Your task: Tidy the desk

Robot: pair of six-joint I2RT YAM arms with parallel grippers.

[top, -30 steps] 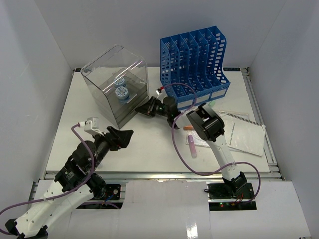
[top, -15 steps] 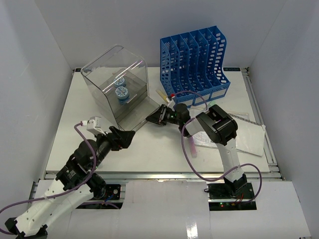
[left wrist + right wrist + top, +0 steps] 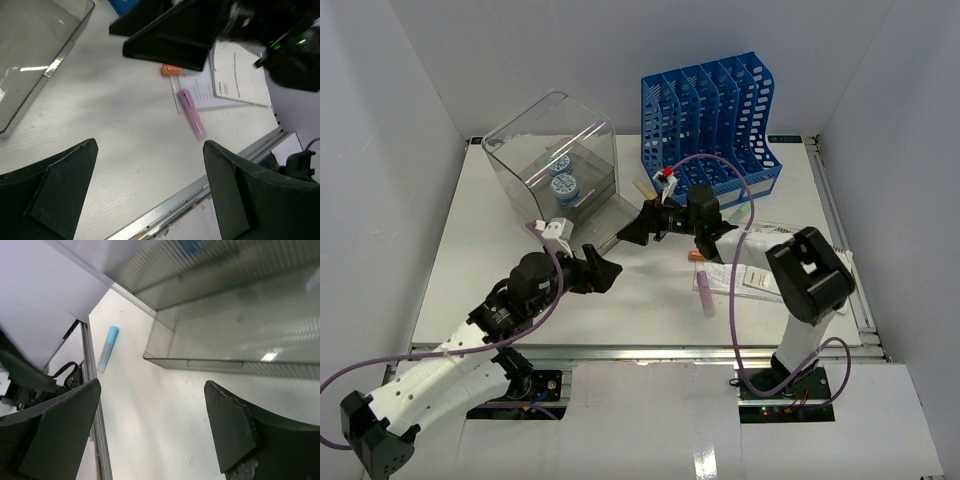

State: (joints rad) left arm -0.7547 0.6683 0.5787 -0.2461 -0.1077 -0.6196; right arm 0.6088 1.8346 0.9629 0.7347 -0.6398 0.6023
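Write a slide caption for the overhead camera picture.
Left gripper and right gripper, both open, hover by a clear plastic box on the desk; blue file rack, papers and pink highlighter nearby.

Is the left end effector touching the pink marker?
Apart. Left wrist view: bare desk shows between the open left end effector and the pink marker.

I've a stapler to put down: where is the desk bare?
Bare: the desk left of the clear box, and the front strip between the left end effector and the pink highlighter. Crowded: the right side, with papers, and the middle, where the right end effector sits near the blue rack.
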